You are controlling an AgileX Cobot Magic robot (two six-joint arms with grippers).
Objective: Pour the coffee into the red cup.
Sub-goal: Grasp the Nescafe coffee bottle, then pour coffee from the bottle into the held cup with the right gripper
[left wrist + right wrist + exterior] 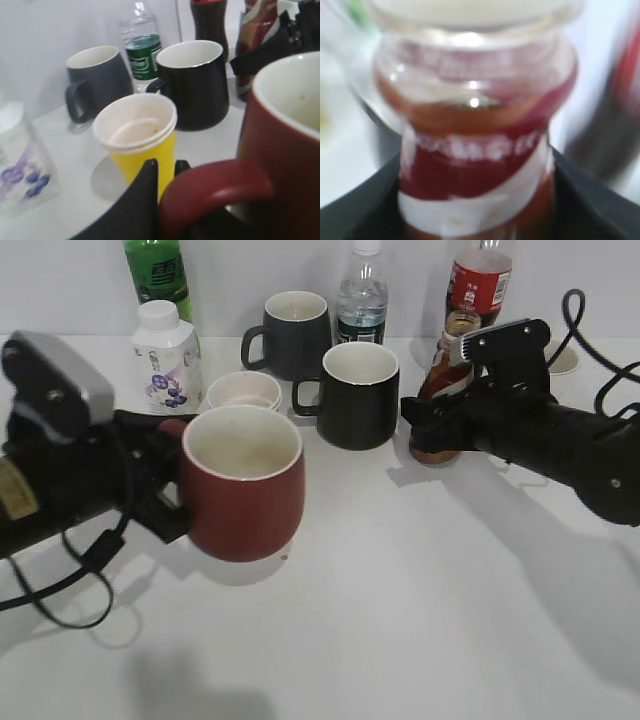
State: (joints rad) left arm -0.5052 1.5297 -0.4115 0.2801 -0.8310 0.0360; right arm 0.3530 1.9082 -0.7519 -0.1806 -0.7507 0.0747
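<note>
The left gripper (165, 495) is clamped on the loop handle of the red cup (242, 485), holding it mouth-up in front of its fingers, seemingly raised off the table (400, 620) and moving, probably so it can take a pour. Farther back, the right gripper (430, 420) straddles the coffee (445, 390), its jaws on both flanks of the upright bottle at label height, apparently gripping it. The bottle sits directly between those jaws, well apart from the cup, beside a black mug (355, 395).
</note>
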